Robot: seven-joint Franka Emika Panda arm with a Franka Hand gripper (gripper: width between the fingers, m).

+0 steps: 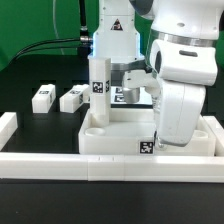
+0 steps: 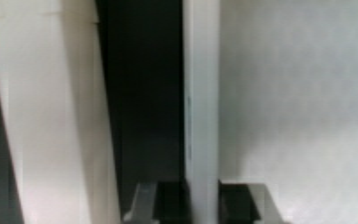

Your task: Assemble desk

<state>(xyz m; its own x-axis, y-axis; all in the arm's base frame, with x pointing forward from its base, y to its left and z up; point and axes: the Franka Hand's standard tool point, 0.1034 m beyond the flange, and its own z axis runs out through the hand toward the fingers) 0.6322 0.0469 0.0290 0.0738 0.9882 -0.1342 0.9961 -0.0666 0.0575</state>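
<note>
The first leg (image 1: 98,80) stands at eleven o'clock on the tabletop (image 1: 115,135); the second leg (image 1: 72,97) and third leg (image 1: 42,96) lie loose at nine o'clock. The end effector (image 2: 202,203) is clenched, its grasp unclear.

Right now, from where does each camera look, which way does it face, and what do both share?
Exterior view: off the white arm, facing the white plastic tray-like tabletop and its upright square white leg; the arm shows.
Wrist view: on the wrist, looking past the shut gripper at close white surfaces.
Shared: probably the tabletop; unclear.
</note>
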